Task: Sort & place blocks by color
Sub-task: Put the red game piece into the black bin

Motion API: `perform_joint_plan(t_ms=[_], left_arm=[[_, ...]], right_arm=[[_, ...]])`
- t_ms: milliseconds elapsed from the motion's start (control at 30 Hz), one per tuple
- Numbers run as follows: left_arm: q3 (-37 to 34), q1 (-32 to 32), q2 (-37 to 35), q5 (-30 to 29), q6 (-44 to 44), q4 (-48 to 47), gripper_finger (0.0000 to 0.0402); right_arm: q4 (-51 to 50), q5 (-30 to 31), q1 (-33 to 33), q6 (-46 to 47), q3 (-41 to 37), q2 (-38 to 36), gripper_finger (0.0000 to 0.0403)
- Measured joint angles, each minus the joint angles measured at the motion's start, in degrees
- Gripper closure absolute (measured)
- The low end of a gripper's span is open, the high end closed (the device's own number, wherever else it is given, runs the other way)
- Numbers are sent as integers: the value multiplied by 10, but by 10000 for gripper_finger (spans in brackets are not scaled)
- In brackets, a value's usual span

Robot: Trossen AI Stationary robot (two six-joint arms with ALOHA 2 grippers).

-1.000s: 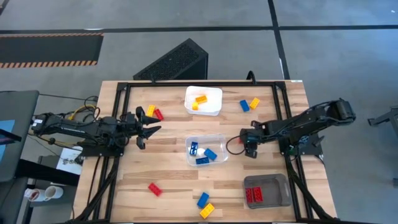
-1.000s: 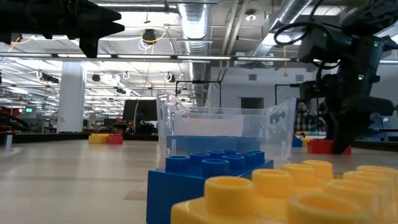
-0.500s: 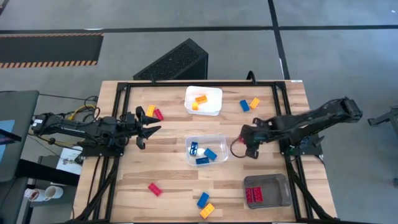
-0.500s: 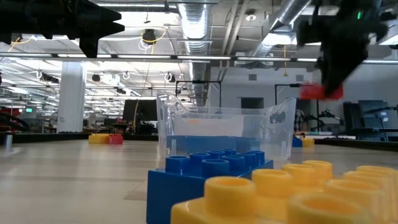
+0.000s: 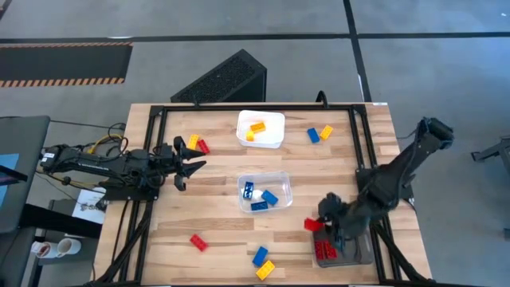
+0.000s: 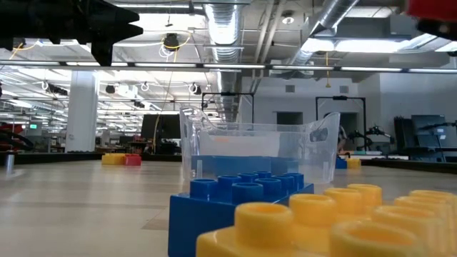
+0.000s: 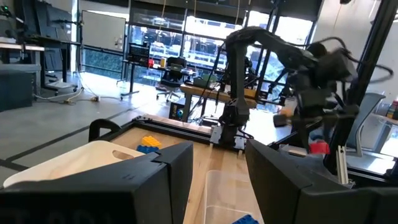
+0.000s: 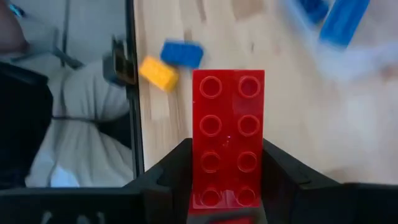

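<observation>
At the table's near edge, the right gripper [image 5: 316, 226] grasps a red block [image 5: 312, 225] between its fingers, just beside the grey tray [image 5: 360, 257] that holds other red blocks [image 5: 325, 250]. Farther back, the clear tray [image 5: 280, 188] at the middle holds blue blocks [image 5: 260, 198]. The left gripper [image 5: 196, 155] hangs beside a yellow and a red block [image 5: 197, 144], its fingers apart and empty.

A red brick [image 5: 312, 225], eight studs up, sits clamped in the right gripper [image 8: 227, 186] above the worktop, beside the grey tray [image 5: 362, 253] holding more red bricks [image 5: 324, 250]. Blue bricks [image 5: 260, 198] lie in the clear tub, orange ones [image 5: 254, 130] in the white tray. Loose on the worktop: a yellow-red pair [image 5: 197, 144], a blue-yellow pair [image 5: 319, 134], a red brick [image 5: 198, 242], and a blue-yellow pair [image 5: 262, 262].
</observation>
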Motion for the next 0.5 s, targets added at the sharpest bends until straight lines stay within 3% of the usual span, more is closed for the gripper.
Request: perform_joint_plan(t_ms=[233,500], left_arm=[[0,0,0,-2,14,19,267],[0,0,0,-4,34,35,267]], right_arm=[[13,-40,60,144,0,85,241],[5,-62,63,189,0,110,211]])
